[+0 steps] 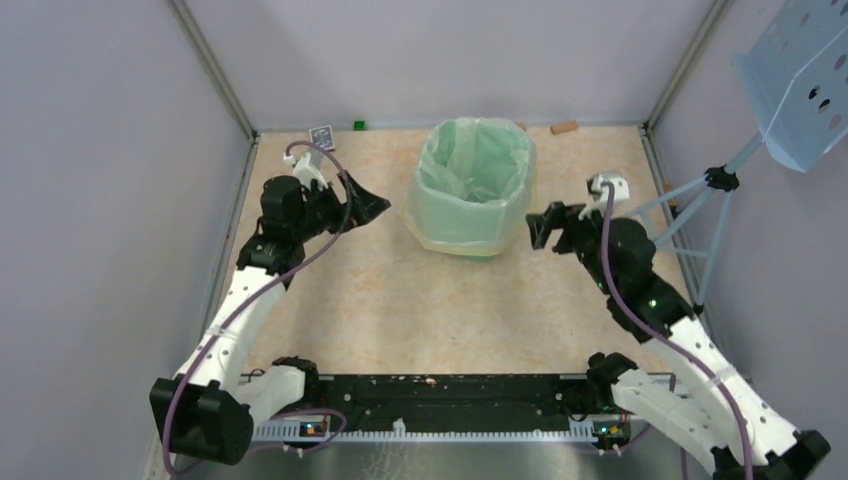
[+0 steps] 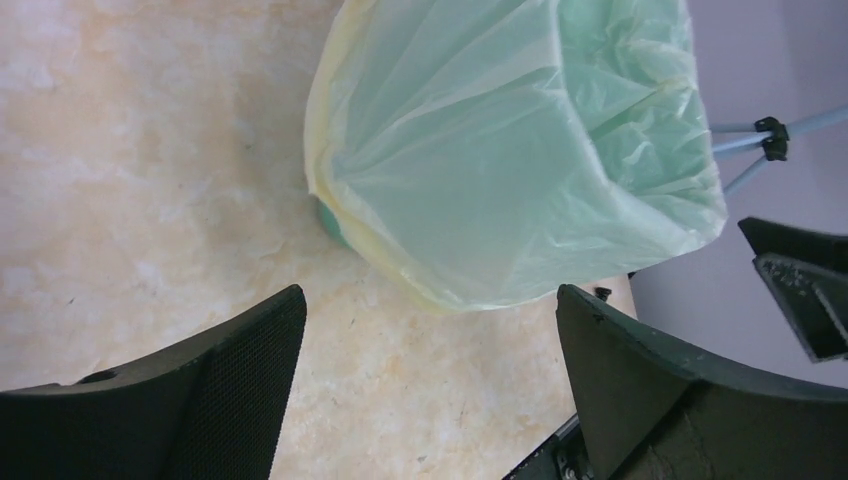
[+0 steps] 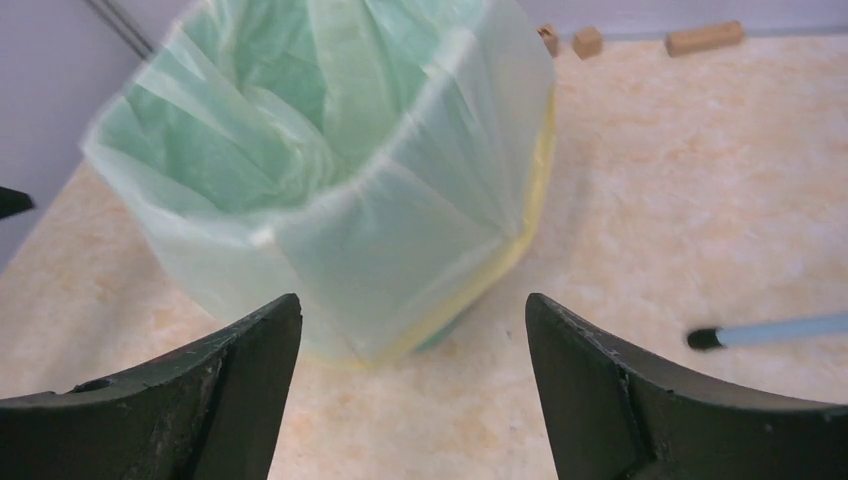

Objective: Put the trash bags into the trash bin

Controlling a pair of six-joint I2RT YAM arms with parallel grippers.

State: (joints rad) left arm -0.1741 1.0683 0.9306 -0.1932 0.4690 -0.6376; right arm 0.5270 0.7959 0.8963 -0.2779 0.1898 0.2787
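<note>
The pale-yellow translucent trash bag (image 1: 470,215) lines the mint-green trash bin and is folded down over its outer walls, the yellower rim band hanging near the base (image 3: 520,235). The bag's inside shows in the open mouth (image 1: 478,150). Only a sliver of the bin's bare base shows in the left wrist view (image 2: 328,222) and the right wrist view (image 3: 445,335). My left gripper (image 1: 375,207) is open and empty just left of the bin, also in its own view (image 2: 430,300). My right gripper (image 1: 540,226) is open and empty just right of it, also in its own view (image 3: 412,300).
A pale-blue perforated tray (image 1: 800,70) on a tripod (image 1: 715,185) stands at the right edge; one leg tip shows in the right wrist view (image 3: 770,330). A wooden block (image 1: 565,127), a small green cube (image 1: 358,125) and a dark card (image 1: 322,135) lie by the back wall.
</note>
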